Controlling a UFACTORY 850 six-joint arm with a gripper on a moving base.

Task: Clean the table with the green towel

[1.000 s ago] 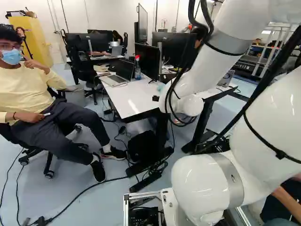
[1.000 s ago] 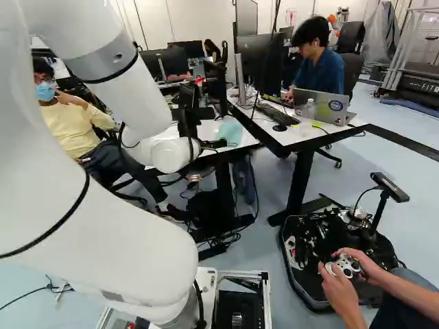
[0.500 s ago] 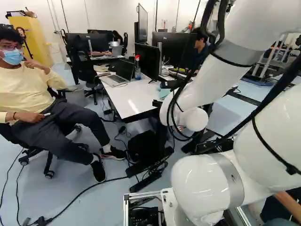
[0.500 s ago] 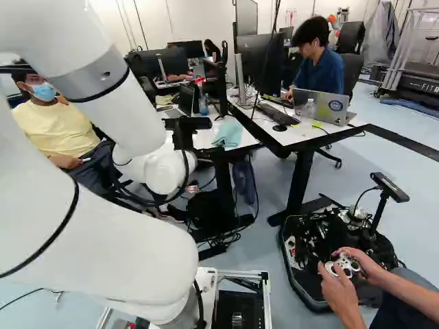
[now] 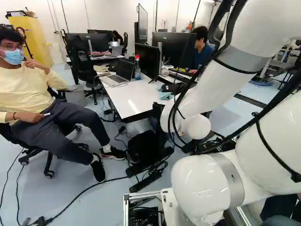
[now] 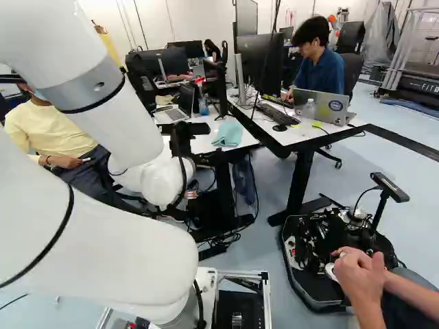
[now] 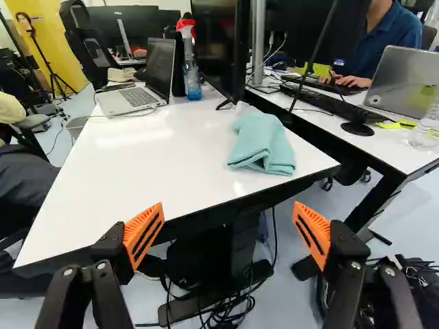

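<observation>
My gripper (image 6: 197,129) is a black shape before the white table (image 6: 203,142) in the right base view. In the wrist view the gripper (image 7: 228,223) stands open, its orange pads wide apart with nothing between them, short of the near edge of the table (image 7: 164,164). The towel (image 7: 260,144), light green-blue and folded into a bunched pad, lies on the tabletop ahead of the fingers, toward the corner by the second desk. It also shows in the right base view, the towel (image 6: 228,133) lying just beyond the gripper.
An open laptop (image 7: 137,96), a spray bottle (image 7: 191,75) and a monitor (image 7: 223,48) stand on the table's far part. Beside it a second desk (image 7: 405,147) bears a keyboard, a mouse and another laptop. Cables (image 7: 226,315) lie under the table. A seated person is at the left.
The arm has shifted, and in the right base view the gripper has moved leftward from in front of the towel, which shows more fully. The base and the towel have stayed put.
</observation>
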